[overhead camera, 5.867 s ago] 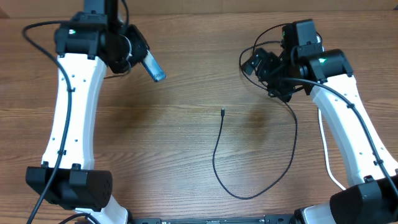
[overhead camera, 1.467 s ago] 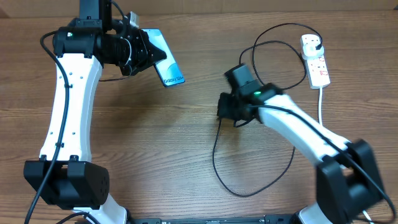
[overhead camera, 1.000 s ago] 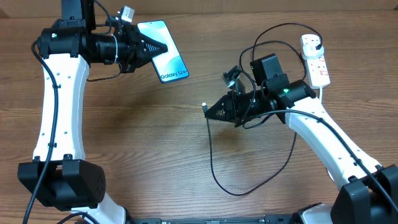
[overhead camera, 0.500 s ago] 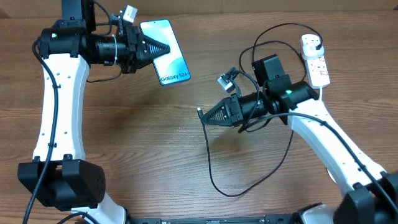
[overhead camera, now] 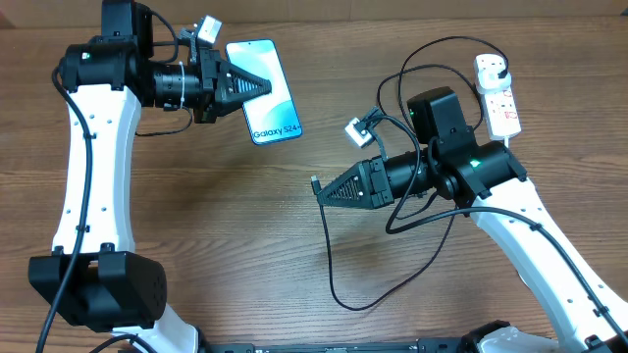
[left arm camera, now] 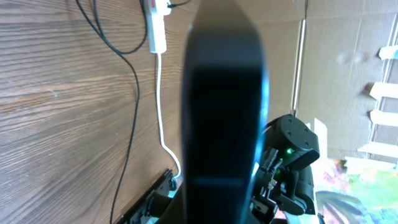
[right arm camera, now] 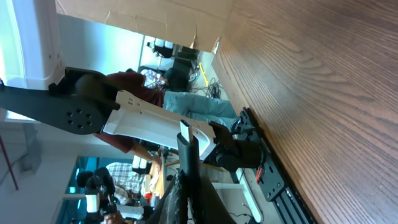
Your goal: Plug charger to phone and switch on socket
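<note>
My left gripper is shut on the top end of the phone and holds it above the table, its light blue screen up and its dark blue text at the lower end. In the left wrist view the phone is a dark blurred slab filling the middle. My right gripper is shut on the connector end of the charger, lifted and pointing left, below and right of the phone. The connector tip sticks out past the fingers. Its black cable loops down over the table and runs back to the socket.
The white socket lies at the far right with a plug in it and its thick white cord running toward the front edge. The socket and cord also show in the left wrist view. Bare wood lies between the arms.
The right gripper has moved left and toward the front and shut on the connector end. The left gripper has shifted the phone slightly right. Both are now shut.
</note>
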Tool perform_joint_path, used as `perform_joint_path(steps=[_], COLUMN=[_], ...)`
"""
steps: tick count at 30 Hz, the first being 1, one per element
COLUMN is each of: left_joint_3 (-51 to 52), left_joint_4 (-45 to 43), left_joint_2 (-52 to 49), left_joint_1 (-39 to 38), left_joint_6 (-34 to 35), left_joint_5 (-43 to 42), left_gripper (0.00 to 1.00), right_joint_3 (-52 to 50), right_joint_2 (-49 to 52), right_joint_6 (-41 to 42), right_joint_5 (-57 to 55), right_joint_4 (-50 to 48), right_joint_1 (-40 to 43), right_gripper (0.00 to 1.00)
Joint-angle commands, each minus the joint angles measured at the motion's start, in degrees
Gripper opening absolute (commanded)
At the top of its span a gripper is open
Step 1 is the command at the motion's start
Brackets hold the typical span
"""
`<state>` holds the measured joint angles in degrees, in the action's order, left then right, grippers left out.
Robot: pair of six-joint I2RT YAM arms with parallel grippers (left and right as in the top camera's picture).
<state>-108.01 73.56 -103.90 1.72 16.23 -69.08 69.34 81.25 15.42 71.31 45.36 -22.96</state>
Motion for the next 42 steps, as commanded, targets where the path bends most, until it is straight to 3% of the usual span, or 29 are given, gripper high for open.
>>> perform_joint_path(steps=[1, 15, 24, 42], left_joint_3=[-0.11, -0.11, -0.11, -0.11], left_joint_4=[-0.11, -0.48, -1.86, -1.79], left_joint_2=[0.13, 0.13, 0.13, 0.13], left_joint_1=[-2.01, -3.52, -4.81, -5.18], left_joint_6=[-2.01, -2.1, 0.09, 2.91], left_joint_5=[-4.42, -3.98, -4.07, -4.52], left_gripper=[0.04, 0.04, 0.04, 0.04], right_joint_3=[1.57, 1.57, 1.55, 1.55], right_joint_2=[-0.68, -0.68, -0.68, -0.68], right_joint_6=[2.4, 2.86, 7.78, 8.87], right_joint_5=[0.87, 4.92, 1.11, 0.17], right_joint_4=[-1.14, -4.28, -7.89, -12.26], right_joint_1=[-0.35, -0.35, -0.7, -1.09], right_gripper=[0.04, 0.04, 0.04, 0.04])
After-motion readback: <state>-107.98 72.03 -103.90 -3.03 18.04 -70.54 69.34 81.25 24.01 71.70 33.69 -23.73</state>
